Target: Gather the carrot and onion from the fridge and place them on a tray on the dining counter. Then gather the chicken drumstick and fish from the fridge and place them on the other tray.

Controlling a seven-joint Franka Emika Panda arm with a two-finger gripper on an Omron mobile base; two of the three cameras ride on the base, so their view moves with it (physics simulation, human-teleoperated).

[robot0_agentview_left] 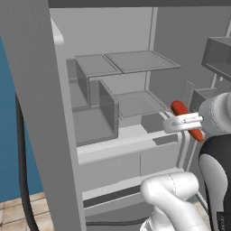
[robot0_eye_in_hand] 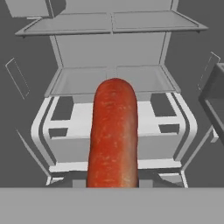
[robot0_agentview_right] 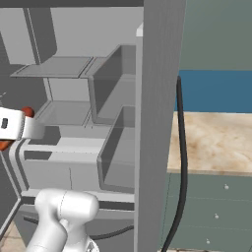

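The carrot [robot0_agentview_left: 181,108] is a long orange-red root, and my gripper [robot0_agentview_left: 183,122] is shut on it, crosswise around its middle. It hangs in the air in front of the open fridge [robot0_agentview_left: 135,135], at the height of the lower shelf. In the right base view the gripper [robot0_agentview_right: 11,125] is at the left edge, with the carrot's [robot0_agentview_right: 28,112] ends poking out above and below it. In the hand view the carrot [robot0_eye_in_hand: 113,135] points straight ahead at the fridge's shelves. The onion, chicken drumstick, fish and trays are out of view.
Bare glass shelves [robot0_eye_in_hand: 111,22] and white drawers [robot0_eye_in_hand: 113,122] line the fridge interior. The open door with its grey bins [robot0_agentview_left: 97,108] stands on the left in the left base view. A black door handle stands beside a stone-topped counter [robot0_agentview_right: 216,142] with drawers.
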